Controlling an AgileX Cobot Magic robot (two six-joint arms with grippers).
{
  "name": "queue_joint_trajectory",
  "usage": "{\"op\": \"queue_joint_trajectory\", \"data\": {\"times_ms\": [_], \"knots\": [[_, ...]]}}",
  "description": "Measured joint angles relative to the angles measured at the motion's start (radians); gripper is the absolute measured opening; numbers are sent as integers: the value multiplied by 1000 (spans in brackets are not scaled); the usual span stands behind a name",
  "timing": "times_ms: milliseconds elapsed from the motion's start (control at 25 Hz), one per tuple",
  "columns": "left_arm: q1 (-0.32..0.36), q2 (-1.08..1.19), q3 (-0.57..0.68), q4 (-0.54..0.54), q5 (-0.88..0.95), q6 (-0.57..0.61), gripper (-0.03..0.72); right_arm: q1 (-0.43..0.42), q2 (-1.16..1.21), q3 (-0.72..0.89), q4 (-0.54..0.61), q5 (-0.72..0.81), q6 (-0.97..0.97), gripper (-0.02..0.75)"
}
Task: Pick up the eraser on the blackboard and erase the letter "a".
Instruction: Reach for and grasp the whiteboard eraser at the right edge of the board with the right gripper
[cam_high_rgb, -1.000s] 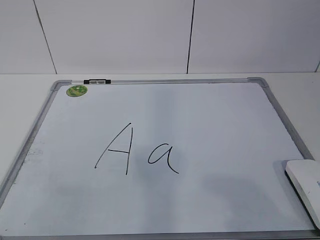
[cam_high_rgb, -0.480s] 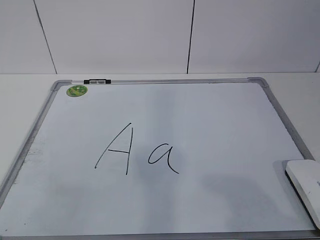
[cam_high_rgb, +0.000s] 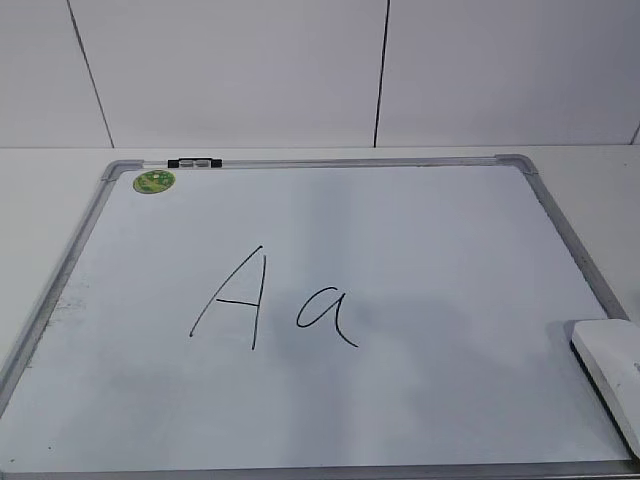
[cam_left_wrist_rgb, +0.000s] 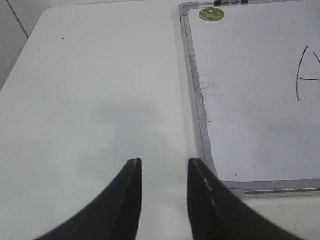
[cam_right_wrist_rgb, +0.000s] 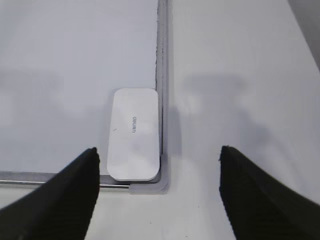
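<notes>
White eraser (cam_right_wrist_rgb: 134, 134) in blackboard (cam_high_rgb: 420, 240) corner, right hand (cam_right_wrist_rgb: 159, 167) spread above

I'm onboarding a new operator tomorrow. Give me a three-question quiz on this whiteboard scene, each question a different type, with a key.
1. True or false: the eraser lies in the board's corner, against the grey frame.
2. Multiple choice: on the blackboard, the letter "a" sits (A) left of the capital "A", (B) right of it, (C) above it.
3. Fill in: the right gripper is wide ____ above the eraser, and the left gripper hangs over the bare ____ beside the board.

Key: 1 true; 2 B; 3 open, table.
</notes>
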Motion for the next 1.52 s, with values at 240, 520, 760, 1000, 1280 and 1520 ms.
{"op": "queue_joint_trajectory", "data": {"times_ms": [240, 520, 760, 1000, 1280, 1520], "knots": [[0, 0, 0, 0, 0, 0, 235, 0, 184, -49, 68, -52, -28, 676], [0, 0, 0, 0, 0, 0, 235, 0, 449, -141, 141, -18, -60, 680], [0, 0, 0, 0, 0, 0, 235, 0, 675, -238, 158, 55, -64, 678], [0, 0, 0, 0, 0, 0, 235, 0, 871, -288, 160, 92, -64, 678], [0, 0, 0, 0, 0, 0, 235, 0, 1020, -291, 157, 94, -42, 678], [0, 0, 0, 0, 0, 0, 235, 0, 1093, -292, 130, 83, -2, 678]]}}
